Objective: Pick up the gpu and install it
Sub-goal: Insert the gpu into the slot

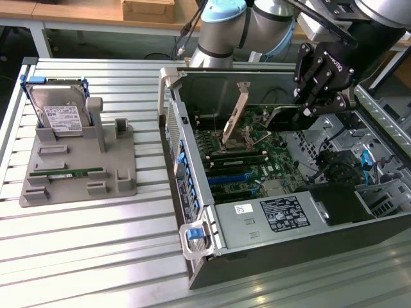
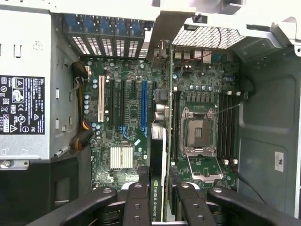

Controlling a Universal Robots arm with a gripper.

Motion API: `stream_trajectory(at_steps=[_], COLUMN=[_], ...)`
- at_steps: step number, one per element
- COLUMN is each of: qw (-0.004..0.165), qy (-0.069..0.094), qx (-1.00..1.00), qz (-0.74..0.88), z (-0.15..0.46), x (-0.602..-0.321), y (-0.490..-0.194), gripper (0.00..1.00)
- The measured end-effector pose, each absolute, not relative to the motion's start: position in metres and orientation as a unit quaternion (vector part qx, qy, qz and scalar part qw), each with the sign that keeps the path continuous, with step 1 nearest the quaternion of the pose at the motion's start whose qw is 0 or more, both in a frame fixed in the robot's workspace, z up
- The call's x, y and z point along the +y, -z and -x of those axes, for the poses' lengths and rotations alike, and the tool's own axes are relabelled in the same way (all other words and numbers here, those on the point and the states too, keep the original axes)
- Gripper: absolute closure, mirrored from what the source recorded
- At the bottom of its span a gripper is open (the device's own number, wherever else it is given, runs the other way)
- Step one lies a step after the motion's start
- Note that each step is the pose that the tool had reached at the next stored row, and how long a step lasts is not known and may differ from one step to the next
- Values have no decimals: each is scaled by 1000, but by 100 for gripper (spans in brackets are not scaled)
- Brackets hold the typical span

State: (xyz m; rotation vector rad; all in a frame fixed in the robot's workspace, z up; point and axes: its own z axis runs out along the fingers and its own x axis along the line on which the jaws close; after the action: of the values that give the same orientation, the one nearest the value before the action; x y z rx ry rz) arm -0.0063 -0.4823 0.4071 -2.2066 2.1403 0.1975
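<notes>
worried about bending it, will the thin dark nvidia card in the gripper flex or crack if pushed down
Probably stiff: the thin dark NVIDIA-labelled circuit card stands straight, edge-on, in the black gripper. Likely light, being so slim. Possibly fragile if forced crooked, given its thin edge.

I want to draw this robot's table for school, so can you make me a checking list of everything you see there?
surface: slatted metal table carrying a grey holder tray and an open computer case.
job's things: gpu held edge-on above the motherboard; it seems not yet pushed into a slot.
clutter: hard drive standing in the tray; memory stick lying flat on it.
grippers: gripper over the case, fingers shut on the gpu.
cables: coloured wires beside the power supply.
surroundings: cardboard box on a wooden bench behind the table.
</notes>
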Motion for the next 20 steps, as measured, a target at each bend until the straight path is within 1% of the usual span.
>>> stream_trajectory(at_steps=[10, 12, 13, 20], qw=[31, 31, 31, 31], qy=[-64, -64, -64, -64], qx=[695, 694, 694, 694], qz=[716, 716, 716, 716], z=[14, 16, 19, 19], x=[-487, -487, -487, -481], y=[-385, -377, -366, -343], gripper=[73, 73, 73, 73])
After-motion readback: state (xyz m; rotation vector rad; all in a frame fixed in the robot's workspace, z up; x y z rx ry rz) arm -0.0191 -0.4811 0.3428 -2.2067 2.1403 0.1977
